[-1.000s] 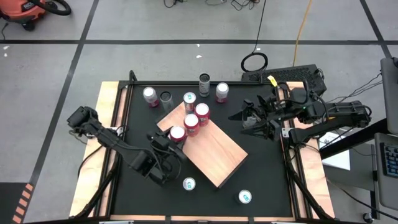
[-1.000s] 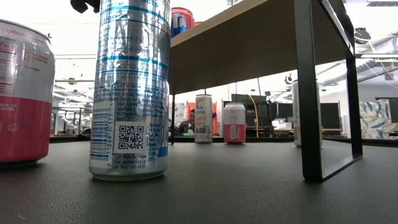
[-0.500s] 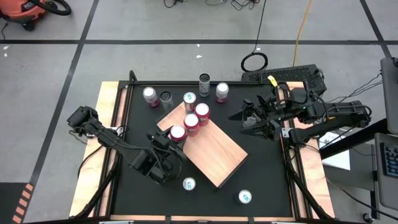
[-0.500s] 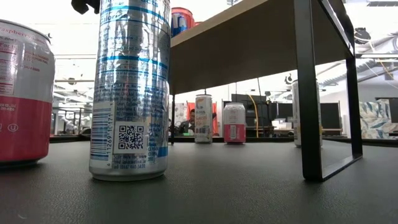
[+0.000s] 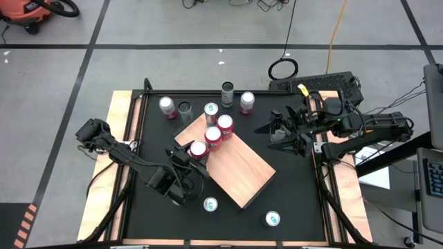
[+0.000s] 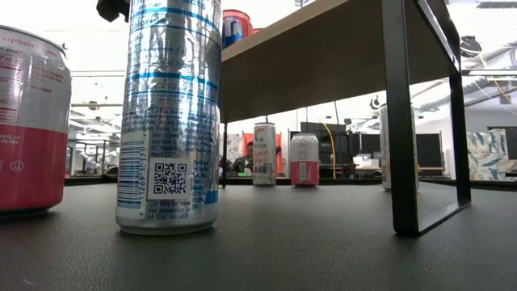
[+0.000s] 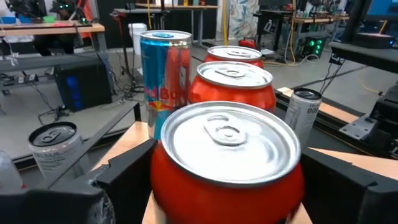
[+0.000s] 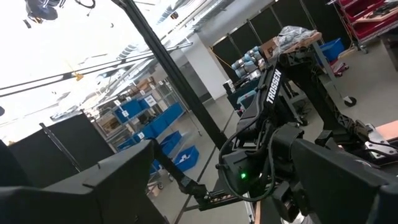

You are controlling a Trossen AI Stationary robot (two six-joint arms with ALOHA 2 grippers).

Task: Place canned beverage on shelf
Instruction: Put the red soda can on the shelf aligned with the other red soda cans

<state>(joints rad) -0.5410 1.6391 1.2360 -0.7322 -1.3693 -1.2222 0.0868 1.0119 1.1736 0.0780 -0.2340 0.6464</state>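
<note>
The left gripper sits open around a round red metal can on the pale wooden shelf; the right gripper hangs open, holding nothing

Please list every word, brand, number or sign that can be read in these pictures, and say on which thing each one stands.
"TROSSEN": on the black arm seen far off in the right wrist view.
"Red Bu": partly visible on the blue and silver can in the left wrist view.
QR code with a digit string beside it, too small to read: on the tall silver can in the low view.
Small print on the red and white can: blurred, unreadable.
</note>
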